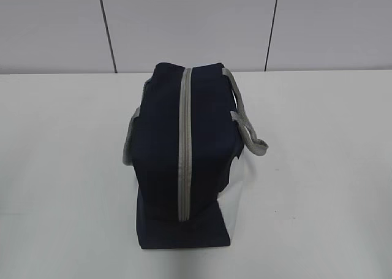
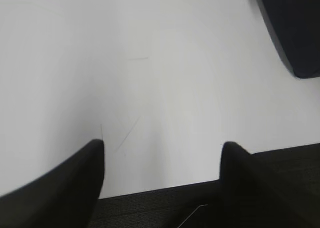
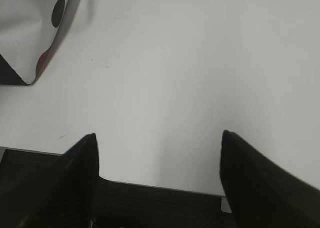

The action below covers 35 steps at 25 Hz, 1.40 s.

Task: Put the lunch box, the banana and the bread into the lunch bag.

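On the white table (image 1: 318, 168), at the centre of the exterior view, stands the lunch bag (image 1: 162, 162). It is a boxy navy-blue fabric bag seen end-on from a slanted viewpoint. A grey zipper strip (image 1: 184, 144) runs along the middle of its top from the far edge to the near edge and appears closed along its visible length. One grey webbing handle (image 1: 245, 122) hangs over the right side and loops outward; a second grey handle (image 1: 130, 141) shows at the left side. A white side panel (image 1: 234, 199) is visible on the lower right face.

The left wrist view shows the left end effector (image 2: 162, 160) with its two dark fingers spread wide, nothing between them, over bare table near the front edge. A navy corner of the bag appears at the upper right of that view, well apart from the fingers.

The right wrist view shows the right end effector (image 3: 160, 155) likewise spread wide and empty above the table edge. The bag's white panel, bearing a dark round spot and a red mark, appears at the upper left of that view, well apart from the fingers.
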Available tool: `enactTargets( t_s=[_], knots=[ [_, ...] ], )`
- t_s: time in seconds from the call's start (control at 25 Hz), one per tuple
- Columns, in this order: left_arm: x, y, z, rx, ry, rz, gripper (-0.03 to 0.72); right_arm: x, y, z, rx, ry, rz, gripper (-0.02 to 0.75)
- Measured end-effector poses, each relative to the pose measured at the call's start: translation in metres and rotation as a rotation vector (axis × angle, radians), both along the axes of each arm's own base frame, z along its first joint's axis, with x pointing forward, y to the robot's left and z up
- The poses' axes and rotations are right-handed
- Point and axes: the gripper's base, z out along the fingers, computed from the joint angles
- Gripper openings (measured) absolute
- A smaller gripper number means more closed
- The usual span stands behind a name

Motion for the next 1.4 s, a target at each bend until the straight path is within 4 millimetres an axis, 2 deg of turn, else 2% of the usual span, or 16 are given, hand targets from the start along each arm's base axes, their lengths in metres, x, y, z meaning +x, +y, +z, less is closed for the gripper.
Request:
enactTargets(
  t_s=[0.32, 0.84, 1.4],
  knots=[
    [-0.010, 0.004, 0.003, -0.011, -0.066, 0.047, 0.486, 0.000, 0.000, 0.000, -0.001, 0.000, 0.001, 0.559],
    [-0.054, 0.009, 0.005, -0.039, -0.336, 0.154, 0.486, -0.012, -0.002, 0.001, 0.009, -0.080, -0.074, 0.559],
    [-0.055, 0.009, 0.005, -0.040, -0.341, 0.154, 0.486, -0.027, -0.003, 0.000, 0.022, -0.178, -0.077, 0.559]
  ],
)
